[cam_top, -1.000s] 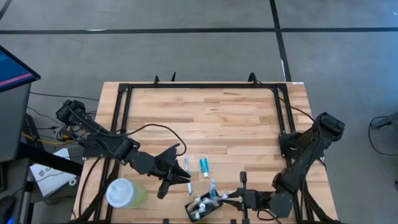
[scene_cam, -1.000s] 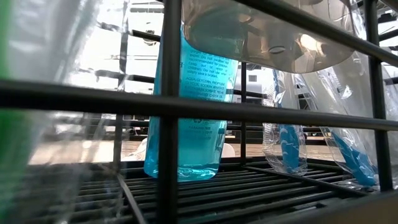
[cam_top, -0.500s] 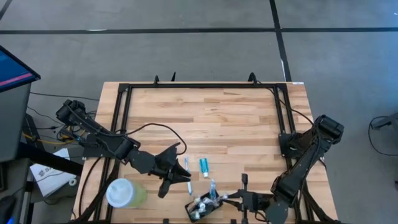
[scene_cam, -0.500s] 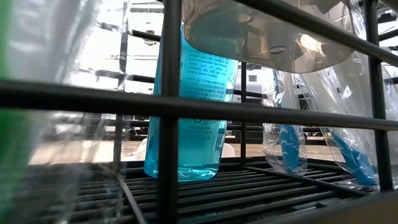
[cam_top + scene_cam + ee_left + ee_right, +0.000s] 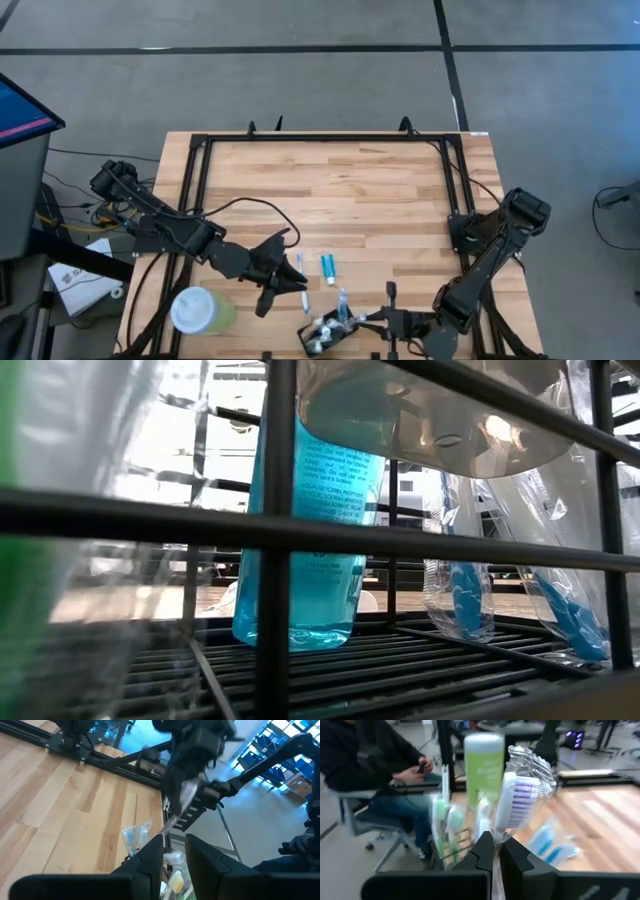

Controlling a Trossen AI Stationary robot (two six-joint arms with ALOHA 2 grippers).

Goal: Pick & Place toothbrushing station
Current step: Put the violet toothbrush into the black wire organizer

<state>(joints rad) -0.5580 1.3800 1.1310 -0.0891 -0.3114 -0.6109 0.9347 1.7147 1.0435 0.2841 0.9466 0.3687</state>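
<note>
The black holder (image 5: 322,337) stands near the table's front edge with several wrapped toothbrushes in it; it also shows in the right wrist view (image 5: 451,840). My right gripper (image 5: 374,319) is right of it, shut on a clear-wrapped toothbrush (image 5: 519,785) with white and purple bristles. My left gripper (image 5: 291,284) hangs left of the holder, fingers a little apart (image 5: 174,855), with a white and blue toothbrush (image 5: 300,268) on the table below its tips. A teal tube (image 5: 327,265) lies flat on the wood. My left gripper is empty, clear of the table. The dark fingers hide part of the white and blue toothbrush from above. My right gripper pinches the wrapped toothbrush by its handle end (image 5: 496,838) between the two fingers, coming level from the table's right. The bristle end sticks out ahead of the fingers, over the holder.
A pale green cup with a white lid (image 5: 200,310) stands at the front left. A black frame (image 5: 320,138) rims the table. The low view is filled by black bars, a blue bottle (image 5: 300,530) and clear wrappers. A seated person (image 5: 375,770) is beyond the table.
My right gripper has sunk a little toward the holder, still shut on the wrapped toothbrush.
</note>
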